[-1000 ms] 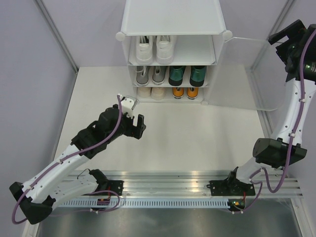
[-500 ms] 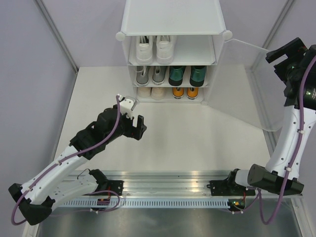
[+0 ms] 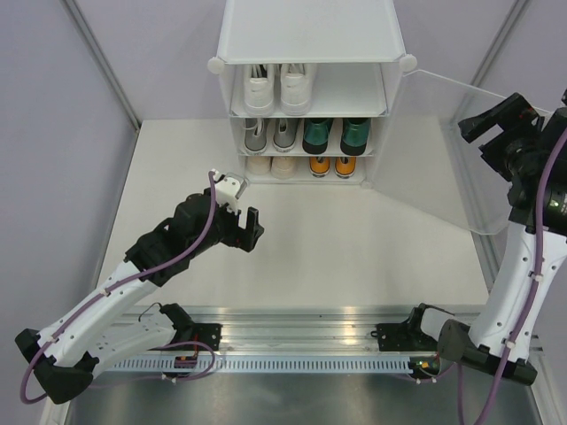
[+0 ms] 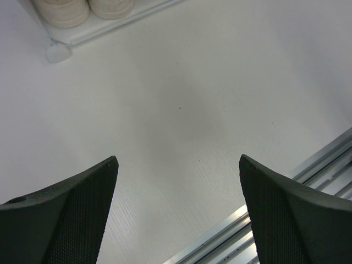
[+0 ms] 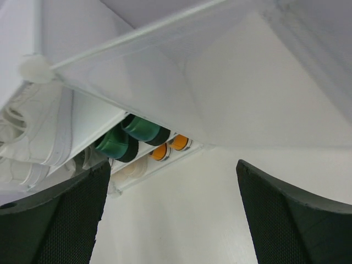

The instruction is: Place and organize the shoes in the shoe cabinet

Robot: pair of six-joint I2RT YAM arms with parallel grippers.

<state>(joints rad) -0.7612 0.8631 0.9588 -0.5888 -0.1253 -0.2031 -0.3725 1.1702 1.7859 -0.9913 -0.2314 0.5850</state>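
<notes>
The shoe cabinet stands at the back centre with shoes on all three shelves. White sneakers sit on top. Grey lace-ups and green shoes share the middle shelf. A cream pair and an orange pair are on the bottom one. The frosted door hangs open to the right. My right gripper is open and empty, raised beside the door's outer edge; its view shows the green shoes and the orange pair. My left gripper hovers open and empty over the bare table in front of the cabinet.
The white table runs from the cabinet to an aluminium rail at the near edge. Grey walls close in on both sides. In the left wrist view the cream pair's heels and a round cabinet foot lie at the top left.
The right arm has swung leftward and lower in view, next to the door's outer edge, and the door has swung forward from the back. The left arm has not moved.
</notes>
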